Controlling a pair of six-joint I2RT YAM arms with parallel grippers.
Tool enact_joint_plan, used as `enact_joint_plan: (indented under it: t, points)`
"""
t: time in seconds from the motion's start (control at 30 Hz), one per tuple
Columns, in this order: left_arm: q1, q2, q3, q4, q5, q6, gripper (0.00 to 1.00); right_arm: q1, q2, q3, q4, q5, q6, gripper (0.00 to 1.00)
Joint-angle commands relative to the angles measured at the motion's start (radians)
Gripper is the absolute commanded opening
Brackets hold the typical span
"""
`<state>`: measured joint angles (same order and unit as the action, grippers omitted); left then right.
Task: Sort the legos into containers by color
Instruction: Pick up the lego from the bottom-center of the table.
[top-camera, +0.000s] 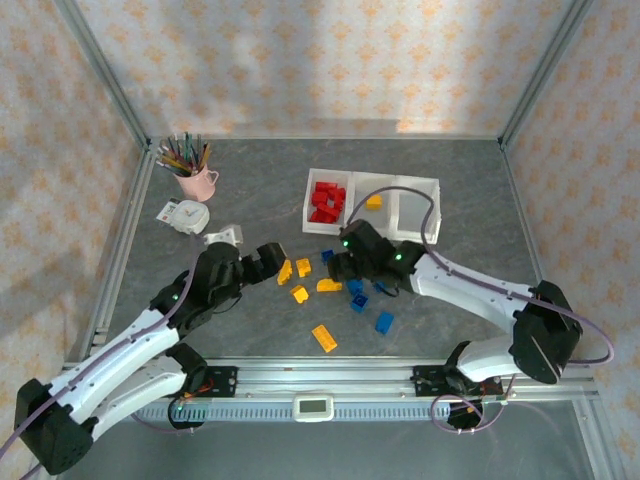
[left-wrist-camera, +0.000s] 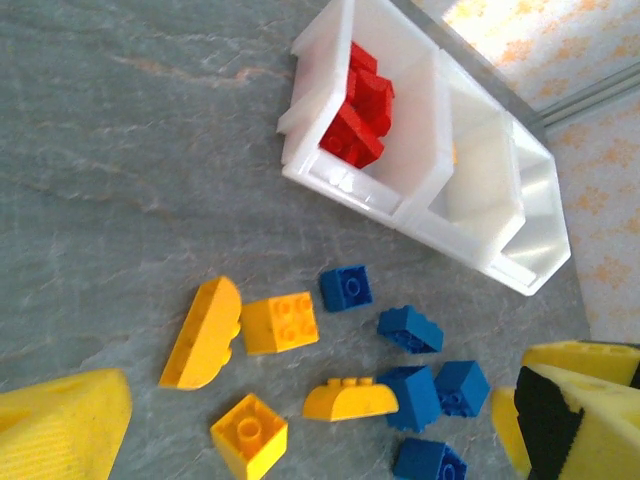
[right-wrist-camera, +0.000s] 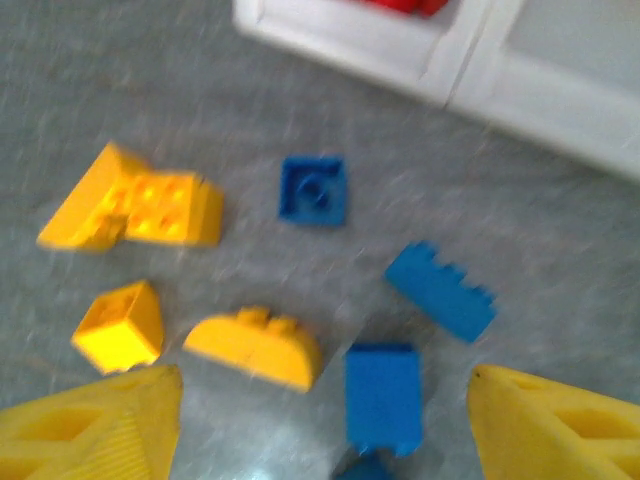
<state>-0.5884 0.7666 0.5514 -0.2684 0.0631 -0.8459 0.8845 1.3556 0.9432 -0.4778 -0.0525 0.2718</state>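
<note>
L gripper (left-wrist-camera: 315, 430) is hanging wide open w/ nothing held. R gripper (right-wrist-camera: 320, 430) is also gaping, empty, with a blue brick (right-wrist-camera: 383, 395) lying on the table (top-camera: 240, 180) betw. its fingers, untouched. Loose yellow & blue legos (top-camera: 325, 285) are lying near the containers (top-camera: 400, 183) - red bricks (top-camera: 326, 200) are sitting in the left bin.

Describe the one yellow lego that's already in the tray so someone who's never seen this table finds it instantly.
Find the white three-bin tray at the far side of the grey table. Its left bin is full of red legos; the middle bin beside it holds one yellow lego. Every other yellow one lies loose on the table.
</note>
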Motion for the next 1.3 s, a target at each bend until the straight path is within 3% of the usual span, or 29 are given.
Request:
enact_joint_plan:
  t: [0.0, 0.17, 0.4, 0.97, 1.27]
  points:
    - [0.001, -0.075, -0.037, -0.098, -0.035, -0.048, 0.99, 0.098, -0.027, -0.041, -0.027, 0.0, 0.065, 0.76]
    - [0.001, -0.166, -0.066, -0.18, -0.058, -0.082, 0.99, 0.248, 0.007, -0.072, 0.009, 0.005, 0.125, 0.79]
    - [0.001, -0.241, -0.095, -0.234, -0.072, -0.117, 0.99, 0.366, 0.106, -0.126, 0.099, -0.019, 0.15, 0.74]
    - [0.001, -0.247, -0.108, -0.233, -0.069, -0.12, 0.99, 0.423, 0.303, -0.078, 0.119, 0.034, 0.142, 0.55]
    - [0.001, -0.226, -0.091, -0.208, -0.058, -0.114, 0.99, 0.423, 0.284, -0.042, 0.063, 0.12, 0.171, 0.31]
